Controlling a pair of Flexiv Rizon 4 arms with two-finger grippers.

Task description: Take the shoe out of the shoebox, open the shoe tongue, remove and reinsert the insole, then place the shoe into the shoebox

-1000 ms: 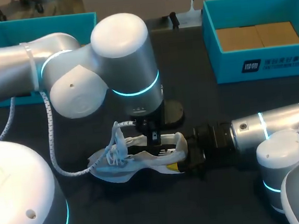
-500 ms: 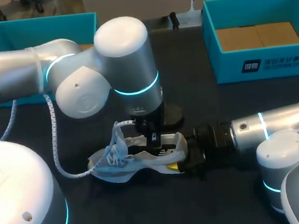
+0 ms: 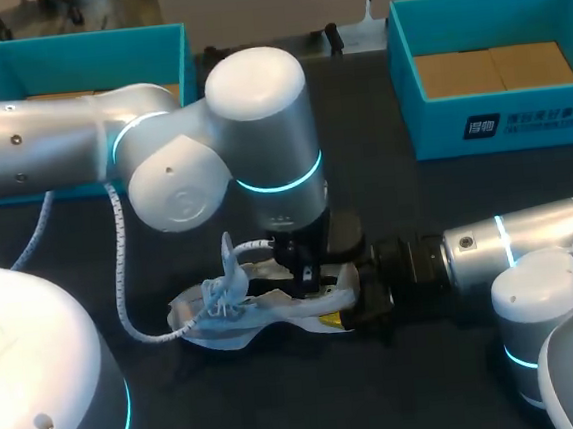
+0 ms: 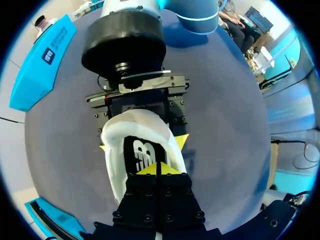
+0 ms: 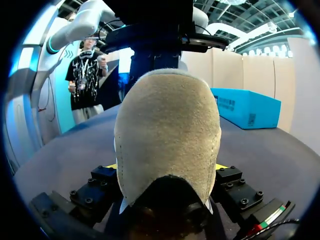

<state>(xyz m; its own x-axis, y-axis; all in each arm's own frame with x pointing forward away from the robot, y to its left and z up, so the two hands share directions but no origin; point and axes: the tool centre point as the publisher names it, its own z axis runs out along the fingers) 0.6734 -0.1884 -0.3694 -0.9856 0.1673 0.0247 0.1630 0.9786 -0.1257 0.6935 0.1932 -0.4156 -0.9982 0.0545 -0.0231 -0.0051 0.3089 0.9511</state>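
In the head view, the shoe (image 3: 245,313) is seen lying on the bench (image 3: 413,399) between the two arms. Its long axis runs across the view, toe toward the left arm's side and heel toward the right arm's side. The heel is clamped from behind by the right tool (image 3: 360,303). The left tool (image 3: 307,273) hangs straight down into the shoe's opening, just ahead of the heel.

In the left wrist view, the left tool's (image 4: 160,169) yellow tips are seen pressed together directly over the insole (image 4: 142,155), inside the heel cup. Whether an edge of the insole is pinched between them cannot be made out. Beyond the heel, the right tool (image 4: 141,145) is seen with one yellow tip on each side of the shoe.

In the right wrist view, the suede heel of the shoe (image 5: 167,125) is held between the right tool's own fingers (image 5: 221,166), and the left arm is seen descending from above.

The insole is judged to lie directly under the left tool, so the pull is best taken upward and toward the toe, with the heel anchored by the right tool.
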